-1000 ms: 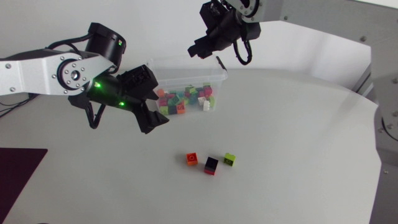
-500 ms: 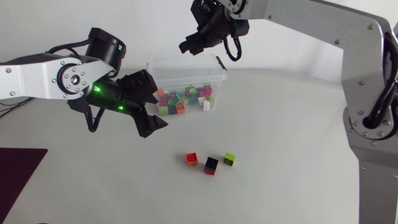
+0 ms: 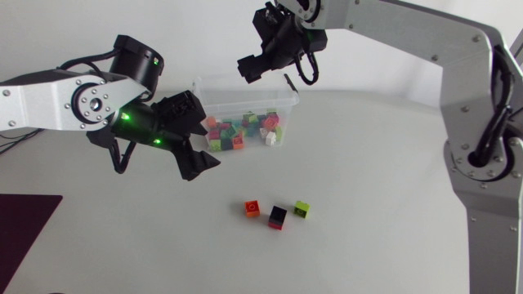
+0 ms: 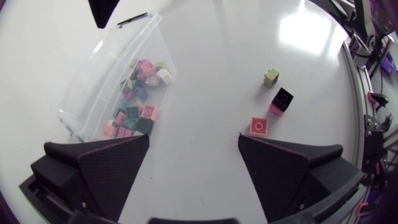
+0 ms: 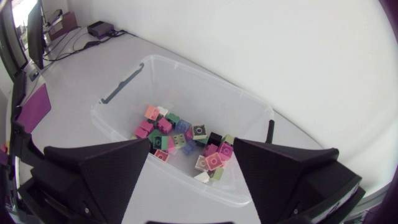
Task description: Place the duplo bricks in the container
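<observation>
The clear container (image 3: 239, 90) stands on the white bench (image 3: 368, 180) with a heap of mixed-colour duplo bricks (image 3: 245, 129) inside. The right arm (image 3: 409, 28) hangs its jaws just above the container's far rim, spread wide and empty. The left arm (image 3: 49, 102) holds its jaws just beside the container's near left corner, also wide with nothing between them. Well apart from the container on its near side lie a red-orange brick (image 3: 252, 209), a black-on-pink brick (image 3: 278, 217) and a lime brick (image 3: 302, 209), close together.
</observation>
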### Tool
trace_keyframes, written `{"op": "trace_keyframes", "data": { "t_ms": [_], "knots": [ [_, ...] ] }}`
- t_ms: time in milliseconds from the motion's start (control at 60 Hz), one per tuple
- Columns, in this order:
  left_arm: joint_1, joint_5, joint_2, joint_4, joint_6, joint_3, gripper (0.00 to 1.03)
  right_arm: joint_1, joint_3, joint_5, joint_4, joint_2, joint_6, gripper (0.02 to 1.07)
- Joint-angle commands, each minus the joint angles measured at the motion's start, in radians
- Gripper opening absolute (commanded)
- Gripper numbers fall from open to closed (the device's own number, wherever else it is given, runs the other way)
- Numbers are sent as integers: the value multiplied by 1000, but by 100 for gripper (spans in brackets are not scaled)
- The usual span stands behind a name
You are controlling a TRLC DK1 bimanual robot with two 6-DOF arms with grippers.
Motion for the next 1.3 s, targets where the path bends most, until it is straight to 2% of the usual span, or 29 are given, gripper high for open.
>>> {"op": "trace_keyframes", "data": {
  "t_ms": [0, 267, 433, 667, 1000, 1283],
  "knots": [
    [-11, 15, -18, 0, 43, -34, 100, -21, -90, 0, 9, -97, 27, 103],
    [-86, 23, 28, -12, 92, -34, 100, -61, -436, -1, 89, -332, -19, 103],
    [-134, 23, 91, -35, 127, -27, 100, -108, -670, -39, 138, -480, -64, 103],
    [-180, 15, 191, -75, 122, -7, 99, -145, -946, -62, 183, -660, -124, 103],
    [-229, -43, 331, -121, 96, 87, 96, -151, -1203, -75, 235, -787, -194, 103],
    [-264, -97, 438, -184, 61, 188, 94, -200, -1311, -110, 275, -832, -223, 103]
  ]
}}
